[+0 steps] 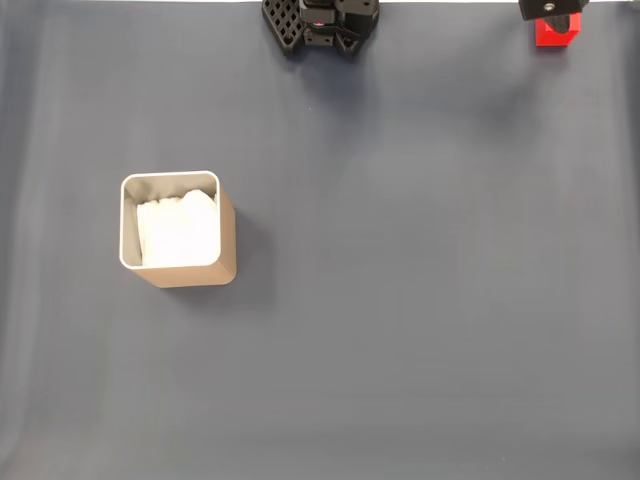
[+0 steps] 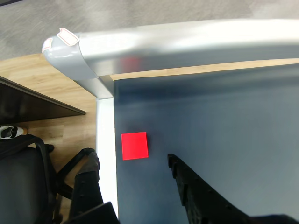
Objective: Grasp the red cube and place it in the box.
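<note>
The red cube (image 2: 134, 145) is small, bright red and plain-faced; in the wrist view its top shows as a flat, nearly square patch with crisp edges. It rests on the dark blue-grey counter (image 2: 224, 121), close to the counter's left edge and near its silver corner trim (image 2: 93, 60). In the fixed view the cube (image 1: 556, 36) sits at the far right, right at the picture's top edge, partly under a black part of the arm.

The end effector (image 2: 133, 165) hangs above the cube, released: its two black fingers (image 2: 86, 175) stand wide apart, one to the left past the counter's edge and one to the right, neither touching the cube.

The box (image 1: 178, 232) stands well apart at the left of the fixed view, tan-sided, pale-rimmed and lined with white paper.
</note>
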`<state>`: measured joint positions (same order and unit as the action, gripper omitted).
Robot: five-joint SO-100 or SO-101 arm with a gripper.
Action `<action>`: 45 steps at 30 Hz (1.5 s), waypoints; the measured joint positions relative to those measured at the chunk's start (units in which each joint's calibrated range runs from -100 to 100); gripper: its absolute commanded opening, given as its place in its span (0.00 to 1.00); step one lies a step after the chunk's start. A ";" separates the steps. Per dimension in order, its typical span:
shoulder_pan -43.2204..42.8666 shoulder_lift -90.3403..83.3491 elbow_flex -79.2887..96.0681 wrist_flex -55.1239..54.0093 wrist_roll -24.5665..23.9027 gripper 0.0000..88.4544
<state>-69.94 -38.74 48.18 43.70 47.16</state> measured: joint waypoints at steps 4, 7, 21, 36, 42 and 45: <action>0.00 0.27 2.46 -1.79 0.68 0.41; 0.08 0.27 4.64 -3.49 1.07 0.41; 0.30 1.16 9.74 -9.18 1.12 0.42; 1.28 5.35 9.74 -13.89 2.05 0.42; 1.28 7.22 9.65 -15.27 2.25 0.42; 1.28 8.83 9.47 -15.92 2.25 0.42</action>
<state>-68.66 -29.92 57.65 27.78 49.40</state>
